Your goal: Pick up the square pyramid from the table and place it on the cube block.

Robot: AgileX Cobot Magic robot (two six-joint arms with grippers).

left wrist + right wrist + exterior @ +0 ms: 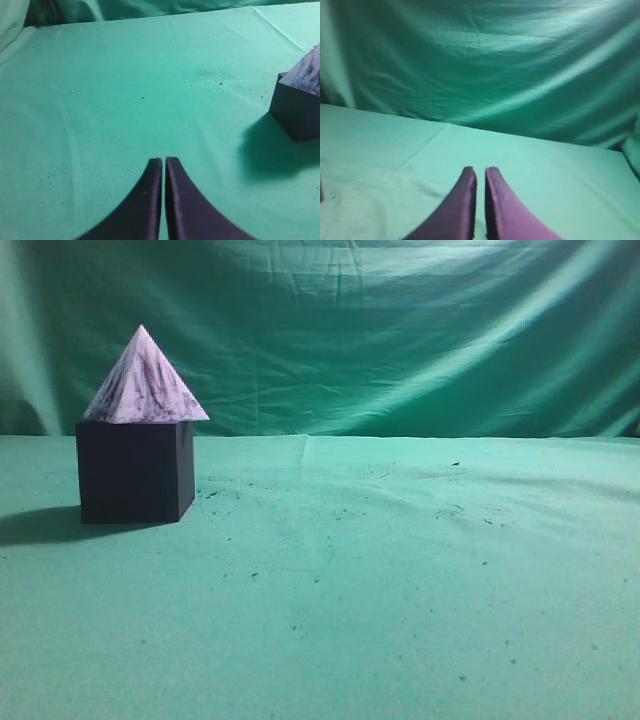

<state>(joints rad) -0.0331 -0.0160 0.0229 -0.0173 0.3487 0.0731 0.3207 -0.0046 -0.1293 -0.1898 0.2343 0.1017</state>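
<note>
marbled white-lilac square pyramid (146, 383) upright atop matte dark purple cube block (134, 471), near green cloth table (400, 590) left edge, left gripper (164, 161) and right gripper (480, 171) clenched, holding nothing

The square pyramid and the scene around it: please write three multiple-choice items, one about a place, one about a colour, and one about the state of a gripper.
1. Where is the square pyramid?
A. On top of the cube block
B. On the table, beside the cube
C. Held in a gripper

2. What colour is the cloth on the table?
A. Red
B. Green
C. White

3. How is the left gripper?
A. Wide open
B. Shut on the pyramid
C. Shut and holding nothing

Answers:
1. A, the exterior view shows its base resting on the cube's top.
2. B, every view shows green cloth.
3. C, the left wrist view shows its fingers together, with nothing between them.
</note>
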